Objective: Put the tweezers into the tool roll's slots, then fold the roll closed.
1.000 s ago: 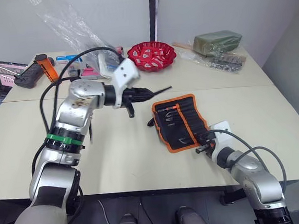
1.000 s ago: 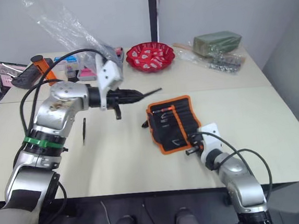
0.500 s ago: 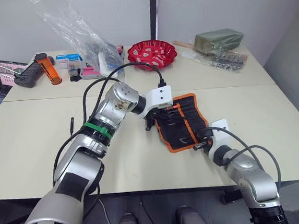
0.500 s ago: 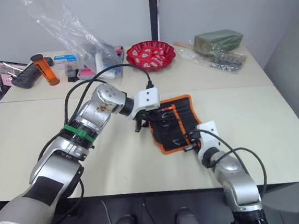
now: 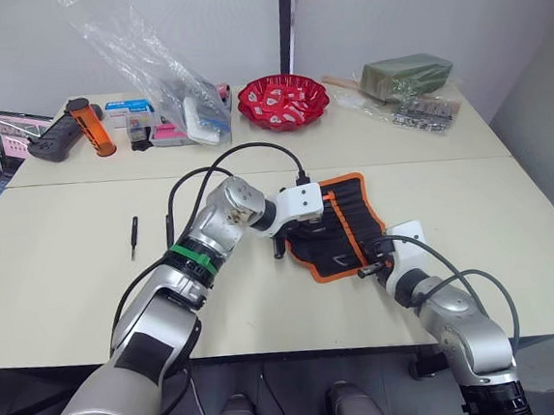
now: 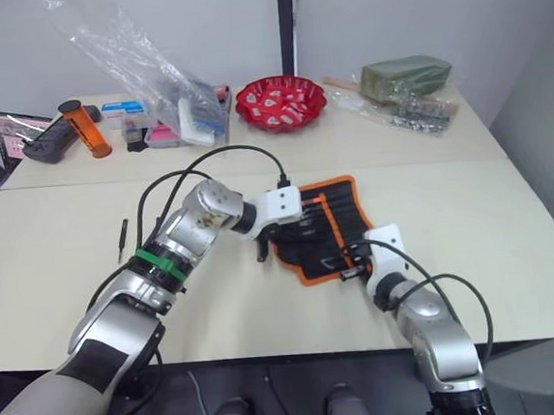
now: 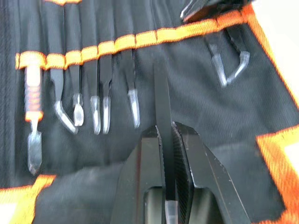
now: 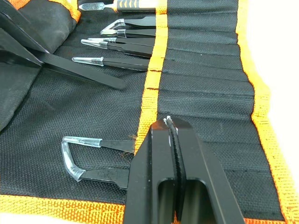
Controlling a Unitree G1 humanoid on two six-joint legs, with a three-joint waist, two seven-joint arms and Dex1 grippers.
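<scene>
You have open table [image 5: 90, 292] all along the roll's [image 5: 344, 223] left side, broken by two loose tweezers [image 5: 134, 236] lying well apart from it. The left gripper [image 7: 164, 140] sits low over the roll's left half, clamped on a tweezer; the right gripper [image 8: 172, 135] presses its near edge, blocking that side. Beyond the roll, a red bowl [image 5: 282, 101] and plastic bag [image 5: 163, 67] crowd the table's far edge.

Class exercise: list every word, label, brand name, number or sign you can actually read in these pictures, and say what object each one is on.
None can be read.
Blue box at the table's far edge: print on its face, too small to read.
Pink packet beside it: markings too blurred to read.
Tool roll, tweezers, left gripper and right gripper: no text on them.
</scene>
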